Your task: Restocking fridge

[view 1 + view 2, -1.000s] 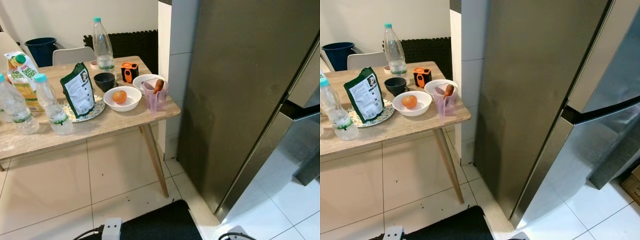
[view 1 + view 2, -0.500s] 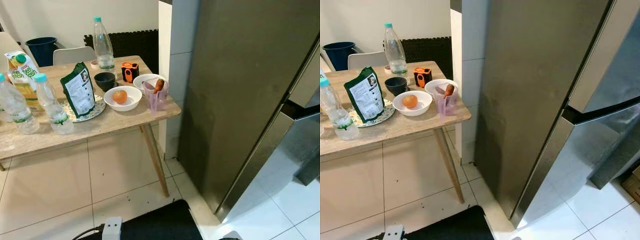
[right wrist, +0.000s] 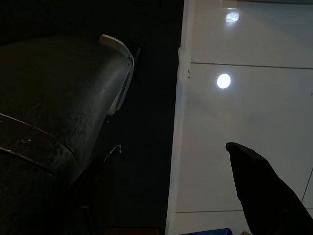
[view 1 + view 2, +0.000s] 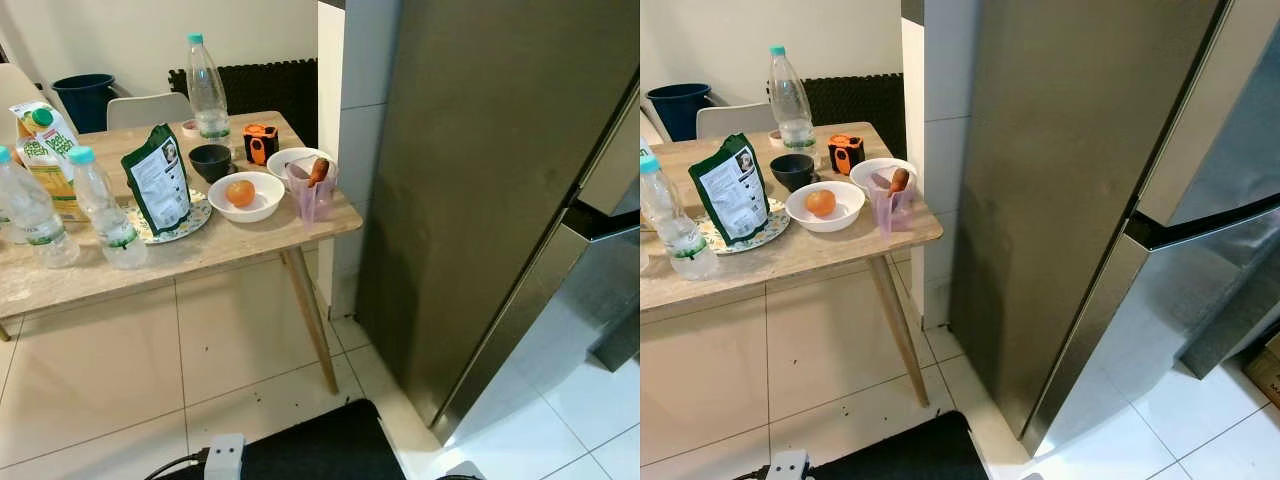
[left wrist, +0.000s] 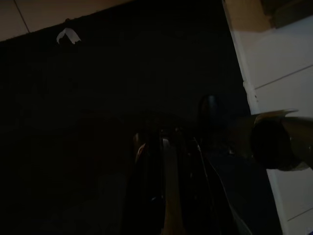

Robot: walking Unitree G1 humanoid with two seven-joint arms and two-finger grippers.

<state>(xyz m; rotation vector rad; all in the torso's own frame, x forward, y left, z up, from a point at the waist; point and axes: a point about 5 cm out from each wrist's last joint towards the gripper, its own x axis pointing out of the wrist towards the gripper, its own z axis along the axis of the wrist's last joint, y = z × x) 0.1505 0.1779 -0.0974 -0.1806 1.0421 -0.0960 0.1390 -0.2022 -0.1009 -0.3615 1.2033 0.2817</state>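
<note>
1. The left gripper (image 5: 168, 196) hangs low over a black mat (image 5: 122, 73). The view is too dark to tell whether it is spread or pressed together.
2. The right gripper (image 3: 254, 181) hangs over glossy white tiles (image 3: 234, 112), with the mat's edge just beside it. I cannot tell its state either.
3. Ahead of both grippers and to their right stands the fridge (image 4: 1070, 180), steel-grey, doors closed.
4. Ahead and to their left is a wooden table (image 4: 200, 255), well apart from both grippers.
5. On the table's near edge are two water bottles (image 4: 100, 210), a green bag (image 4: 157, 180) upright on a plate, a white bowl (image 4: 243, 197) holding an orange fruit, and a purple cup (image 4: 312, 195).
6. Farther back are a juice carton (image 4: 40, 150), a black bowl (image 4: 210, 160) and a tall bottle (image 4: 205, 90).
7. Beyond the table are a chair (image 4: 145, 108) and a blue bin (image 4: 82, 98).
</note>
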